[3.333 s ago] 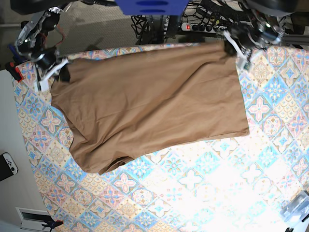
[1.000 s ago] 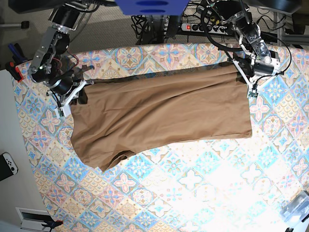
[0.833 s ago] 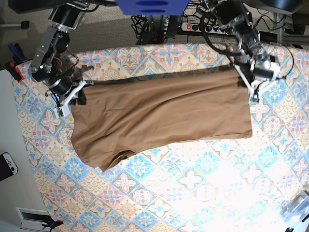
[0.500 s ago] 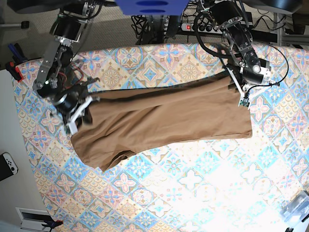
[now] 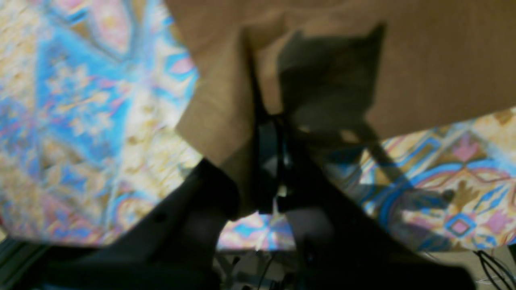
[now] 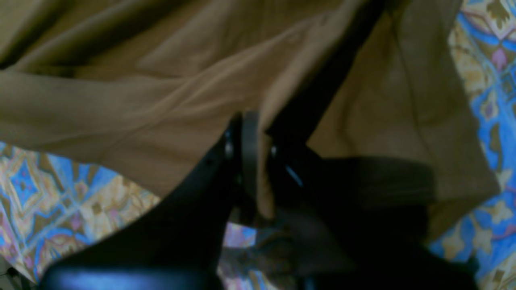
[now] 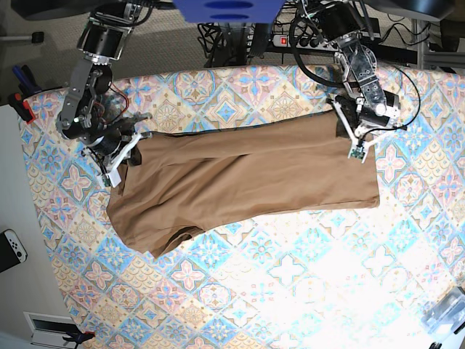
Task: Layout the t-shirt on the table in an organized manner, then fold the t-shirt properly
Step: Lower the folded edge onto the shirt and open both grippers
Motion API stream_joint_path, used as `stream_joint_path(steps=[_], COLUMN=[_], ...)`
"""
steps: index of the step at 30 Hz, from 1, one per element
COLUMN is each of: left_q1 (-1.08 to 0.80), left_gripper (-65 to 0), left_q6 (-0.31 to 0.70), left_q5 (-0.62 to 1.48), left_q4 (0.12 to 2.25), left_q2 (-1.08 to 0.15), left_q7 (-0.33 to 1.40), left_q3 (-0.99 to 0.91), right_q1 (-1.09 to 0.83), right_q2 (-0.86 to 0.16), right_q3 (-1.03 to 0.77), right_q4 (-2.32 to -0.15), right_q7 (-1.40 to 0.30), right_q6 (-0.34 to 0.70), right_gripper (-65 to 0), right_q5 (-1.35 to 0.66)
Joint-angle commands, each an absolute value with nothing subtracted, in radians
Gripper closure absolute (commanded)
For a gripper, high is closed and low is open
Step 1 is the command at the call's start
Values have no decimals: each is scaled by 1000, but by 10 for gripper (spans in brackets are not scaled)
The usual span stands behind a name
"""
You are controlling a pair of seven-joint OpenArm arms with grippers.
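The brown t-shirt [image 7: 247, 178] lies across the patterned table [image 7: 305, 276] as a wide band, with a sleeve bulging at its lower left. My left gripper [image 7: 354, 140], on the right in the base view, is shut on the shirt's far right corner. In the left wrist view the left gripper [image 5: 269, 135] pinches a fold of the shirt's edge [image 5: 217, 100] just above the cloth. My right gripper [image 7: 120, 161], on the left in the base view, is shut on the far left corner. The right wrist view shows the right gripper [image 6: 253, 161] clamped on bunched fabric [image 6: 161, 100].
A white game controller [image 7: 11, 247] and a white box [image 7: 51, 329] lie off the table's left side. Red and blue tools [image 7: 22, 102] sit at the upper left, and a clear plastic item [image 7: 445, 309] at the lower right. A power strip and cables [image 7: 305, 40] run behind the table.
Both grippers have moved toward the near side of the table with the shirt's far edge in them. The visible band of fabric has become narrower.
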State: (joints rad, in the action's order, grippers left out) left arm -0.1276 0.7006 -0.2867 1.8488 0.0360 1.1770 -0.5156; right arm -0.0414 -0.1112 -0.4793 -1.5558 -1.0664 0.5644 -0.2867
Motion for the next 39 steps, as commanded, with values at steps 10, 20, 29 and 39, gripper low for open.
stream_joint_path(steps=[10,20,29,39], left_q1=[-38,-44,-41,-5], left_gripper=[0,0,0,0], left_q6=[698,698,698,698], left_q5=[-283,-275,-277,-277], left_q4=[1834,1948,2011,1810], left_q2=[76,110,136,108], left_q7=[1170,1170,1168,1079], left_q3=[-680,-682,-679,-684], right_q1=[-27,-31,-27,-27], right_q2=[-124,-124,-124,-124], right_q3=[-483,-484,-484,-481], right_q4=[-1554,-1572,-1652,-1512], right_q7=[-986,-983,-983,-871], right_q6=[568,568,568,568], right_gripper=[0,0,0,0], right_q5=[-305,-305,-305,-305])
